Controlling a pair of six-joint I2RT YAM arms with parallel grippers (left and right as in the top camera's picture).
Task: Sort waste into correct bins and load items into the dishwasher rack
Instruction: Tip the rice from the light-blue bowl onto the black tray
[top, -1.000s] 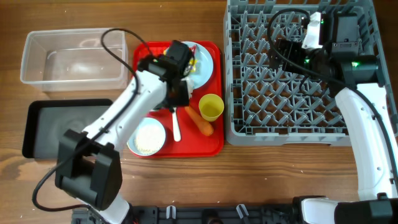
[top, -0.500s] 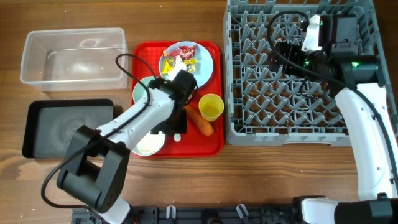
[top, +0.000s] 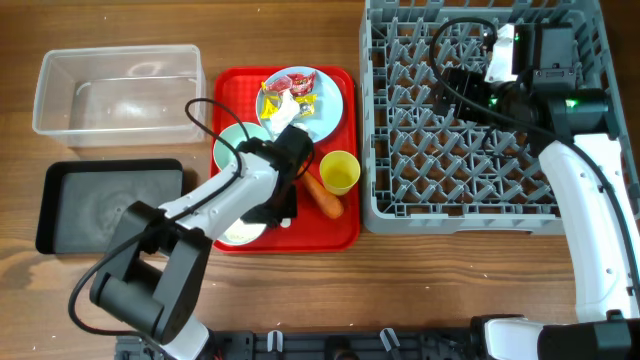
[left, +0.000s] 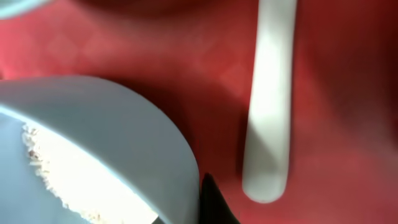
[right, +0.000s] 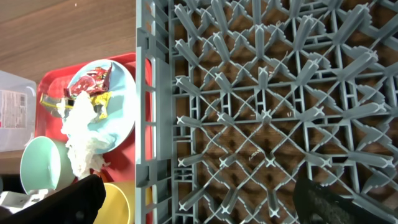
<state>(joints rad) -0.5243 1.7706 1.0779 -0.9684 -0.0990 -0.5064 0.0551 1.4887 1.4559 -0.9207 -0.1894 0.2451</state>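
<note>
**Overhead view.** We record that the left arm has moved down the flat red serving tray (top: 343, 228) since a second ago. Its wrist then covered the left edge of the round light blue plate (top: 330, 110). The left pincer (top: 282, 206) now sits lower, over the white plastic spoon (top: 287, 221) and against the rice-filled pale blue-green bowl (top: 236, 244).

The plate is uncovered as a result, with crumpled white tissue (top: 282, 113) and small red and yellow wrappers (top: 297, 84) lying on it. The empty pale blue-green bowl (top: 232, 148) has also come into sight. The small yellow cup (top: 340, 172) and orange carrot (top: 326, 199) lie where they lay before.

The right pincer (top: 458, 84) has not shifted above the large square grey plastic dishwasher rack (top: 480, 180). The clear plastic rectangular tub (top: 118, 95) and the black rectangular tray (top: 108, 205) stand on the wooden worktop (top: 300, 290), left of the red tray.

**Left wrist view.** The spoon's handle (left: 270, 112) lies flat on the red tray, just beside the rice bowl's wall (left: 124, 124). White rice grains (left: 43, 174) show inside the bowl. One dark finger (left: 212, 200) shows at the bottom edge. This pincer is now together.

**Right wrist view.** The right pincer's fingers stand wide apart, holding nothing, over the rack's lattice floor (right: 249, 112).
</note>
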